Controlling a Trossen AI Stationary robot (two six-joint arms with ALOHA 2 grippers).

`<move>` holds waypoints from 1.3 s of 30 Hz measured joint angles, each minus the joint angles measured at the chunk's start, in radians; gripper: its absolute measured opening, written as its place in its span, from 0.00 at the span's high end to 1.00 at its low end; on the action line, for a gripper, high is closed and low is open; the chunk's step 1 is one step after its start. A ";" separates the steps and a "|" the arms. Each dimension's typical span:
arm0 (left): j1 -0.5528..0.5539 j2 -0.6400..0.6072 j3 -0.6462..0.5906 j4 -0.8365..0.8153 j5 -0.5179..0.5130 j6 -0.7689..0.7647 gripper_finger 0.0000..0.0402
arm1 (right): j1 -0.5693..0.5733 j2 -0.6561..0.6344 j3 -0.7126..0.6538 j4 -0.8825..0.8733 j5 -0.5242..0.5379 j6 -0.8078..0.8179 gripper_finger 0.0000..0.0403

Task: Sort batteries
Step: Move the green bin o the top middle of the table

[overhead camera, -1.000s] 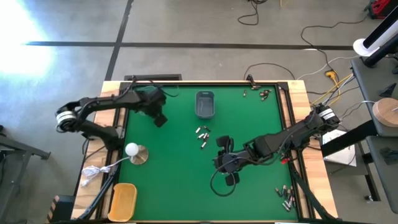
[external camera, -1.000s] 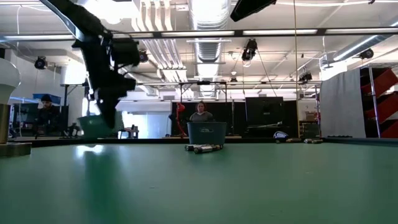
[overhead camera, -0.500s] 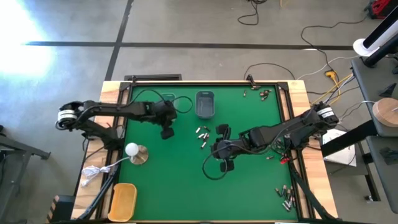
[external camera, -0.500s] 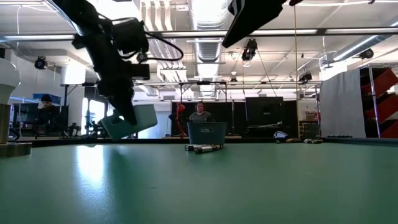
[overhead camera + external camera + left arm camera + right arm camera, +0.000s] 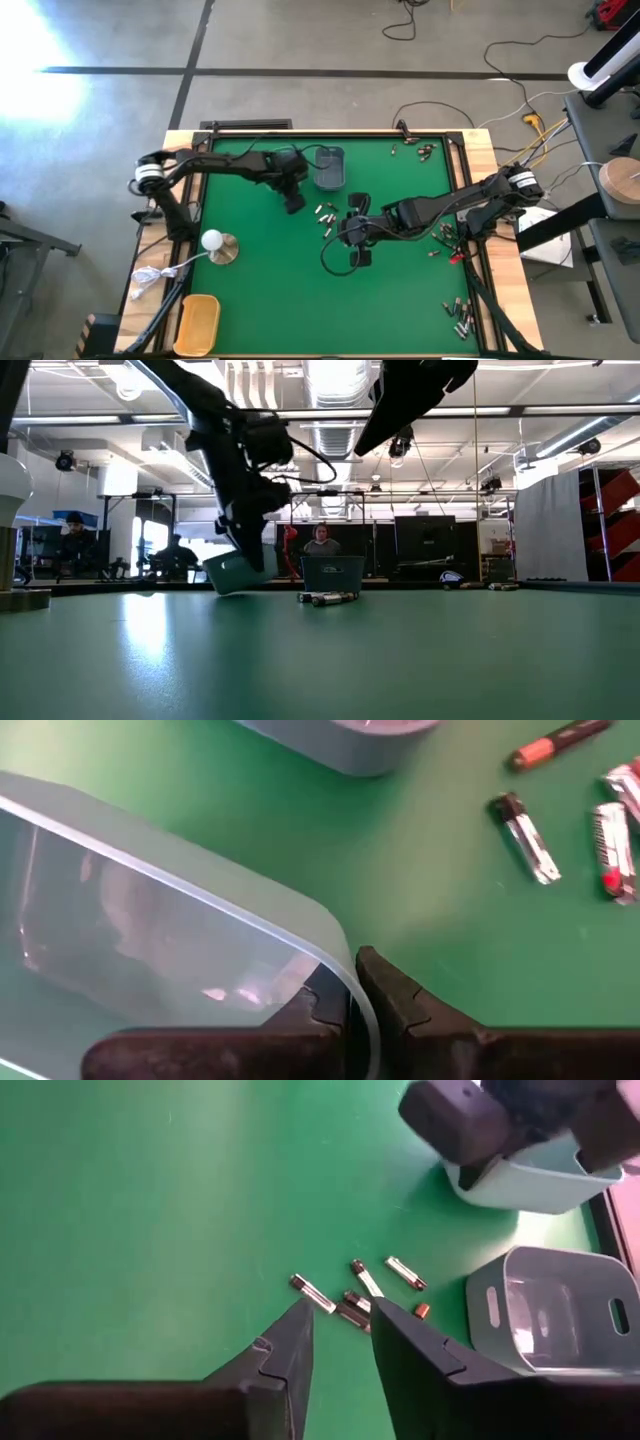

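Batteries lie in a loose cluster near the middle of the green felt table: small slim cylinders, silvery with dark or reddish ends, lying flat at mixed angles. Left of them, the left gripper is clamped on the rim of a pale translucent plastic tray, which hangs tilted just above the felt; the wrist view shows its thin glossy wall pinched between the dark fingers. A grey rectangular bin with rounded corners and slotted handles stands just behind the cluster. Right of the cluster, the right gripper hovers close beside it, its fingers a narrow gap apart and holding nothing. More batteries sit in the near right corner.
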 joint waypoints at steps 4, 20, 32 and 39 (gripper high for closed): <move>0.000 0.060 0.052 -0.015 0.000 0.000 1.00 | 0.001 0.006 0.000 0.002 0.000 -0.004 0.75; 0.007 0.080 0.061 -0.007 -0.005 0.003 0.88 | -0.036 0.050 -0.068 0.117 0.000 -0.017 0.61; 0.027 0.059 0.061 0.041 -0.036 0.035 0.78 | -0.114 0.059 -0.067 0.172 -0.001 -0.037 0.54; 0.048 0.059 0.061 0.061 -0.039 0.045 0.78 | -0.126 0.059 -0.067 0.182 -0.003 -0.046 0.55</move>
